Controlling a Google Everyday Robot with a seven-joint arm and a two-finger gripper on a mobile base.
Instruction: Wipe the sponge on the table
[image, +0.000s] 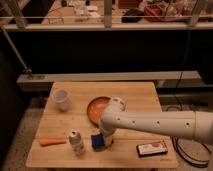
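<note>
Low on the near part of the wooden surface (135, 95), just right of the can (76, 142): the sponge (95, 143). Directly over it, crowding its right side: the end effector (104, 140). Clenched or released, cannot tell.

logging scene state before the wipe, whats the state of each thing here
sponge, on the table, at the claw
claw, low over the table, at the sponge
can, upright, left of sponge
cup, upright, back left
orange plate, flat, partly behind the arm
carrot, lying flat, front left
red-and-white box, lying flat, front right
</note>
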